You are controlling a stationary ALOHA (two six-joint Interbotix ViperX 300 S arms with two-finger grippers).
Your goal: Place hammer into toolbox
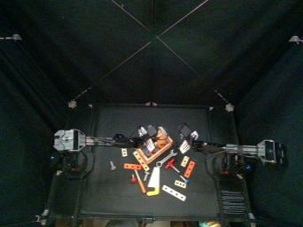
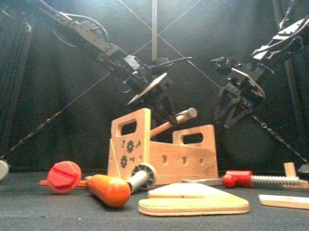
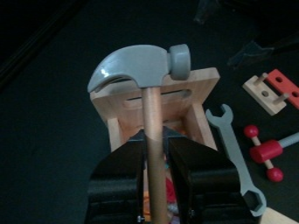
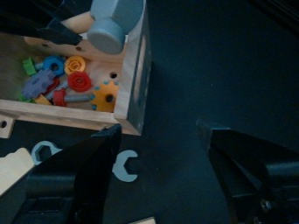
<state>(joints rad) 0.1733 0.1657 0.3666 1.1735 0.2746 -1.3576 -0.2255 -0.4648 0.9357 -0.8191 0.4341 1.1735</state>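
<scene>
The left gripper (image 3: 158,179) was clamped on the wooden handle of the hammer (image 3: 142,72), whose grey head hung over the toolbox (image 3: 193,87), just above its open top. The toolbox (pale wood in these views) stood near the table's middle and held small coloured parts (image 4: 68,80). A grey wrench (image 3: 232,140) lay on the table just beside the toolbox. The right gripper (image 4: 163,166) hovered above and beside the toolbox, its fingers apart and empty.
</scene>
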